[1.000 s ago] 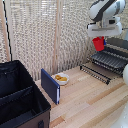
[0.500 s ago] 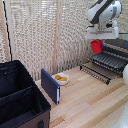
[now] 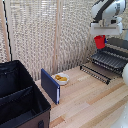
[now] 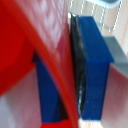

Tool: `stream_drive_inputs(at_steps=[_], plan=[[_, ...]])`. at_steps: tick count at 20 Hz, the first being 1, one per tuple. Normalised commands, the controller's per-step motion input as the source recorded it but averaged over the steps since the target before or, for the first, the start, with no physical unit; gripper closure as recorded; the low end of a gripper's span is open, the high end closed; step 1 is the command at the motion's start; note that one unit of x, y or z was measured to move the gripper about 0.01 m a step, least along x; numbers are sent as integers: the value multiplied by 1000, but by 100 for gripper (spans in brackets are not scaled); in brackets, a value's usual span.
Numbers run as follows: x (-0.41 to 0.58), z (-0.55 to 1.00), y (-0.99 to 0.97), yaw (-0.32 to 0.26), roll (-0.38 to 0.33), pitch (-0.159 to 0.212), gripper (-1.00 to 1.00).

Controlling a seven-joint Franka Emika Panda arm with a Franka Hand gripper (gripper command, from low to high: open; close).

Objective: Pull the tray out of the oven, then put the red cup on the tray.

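Claw [image 3: 100,35] gripping red cup [image 3: 100,42] by its rim, above tray [image 3: 111,59], no readable writing anywhere

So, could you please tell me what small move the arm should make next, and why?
Probably lower the red cup straight down toward the tray. In the exterior view the pincer holds the cup in the air above the pulled-out tray, not touching it. The wrist view shows a blue finger pressed against the cup's wall, so the grip looks firm enough to descend before releasing.
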Motion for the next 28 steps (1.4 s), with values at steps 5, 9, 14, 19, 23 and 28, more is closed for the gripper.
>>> stream_drive_inputs(at_steps=[5, 9, 14, 19, 23, 28], plan=[[9, -276, -565, -89, 126, -87, 100], [81, -231, -511, -26, 127, -81, 100], [74, -199, -443, -37, 107, -28, 100], [106, -229, -358, -28, 60, 0, -100], [19, -14, -49, -46, 6, -5, -100], [0, 226, 23, -135, 0, -19, -100]])
